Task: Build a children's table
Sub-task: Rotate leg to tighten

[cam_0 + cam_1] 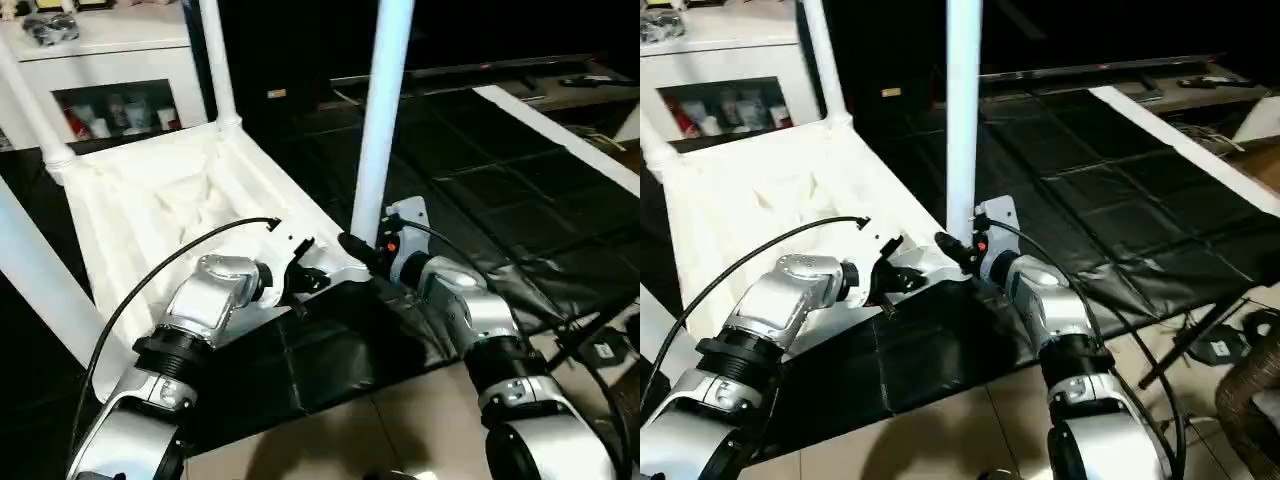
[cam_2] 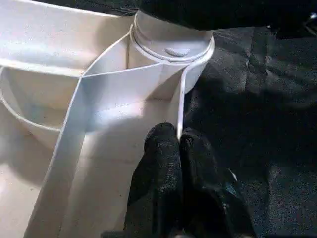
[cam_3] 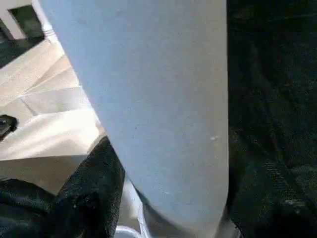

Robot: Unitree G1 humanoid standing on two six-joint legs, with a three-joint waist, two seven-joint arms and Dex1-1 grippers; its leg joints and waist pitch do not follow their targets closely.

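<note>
Left gripper (image 2: pixel 178 144) jaws closed at table top (image 1: pixel 150 200) rim — right gripper (image 3: pixel 163 198) straddles leg (image 1: pixel 380 120), grip unclear.

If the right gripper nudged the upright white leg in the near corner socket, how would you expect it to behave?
The leg looks like a stiff, hollow plastic tube, so it should probably feel light and not flex. It is tall and narrow and stands in the corner socket, so a push high up could rock it if it is not fully seated. Its smooth surface may slip between the right gripper fingers.
</note>
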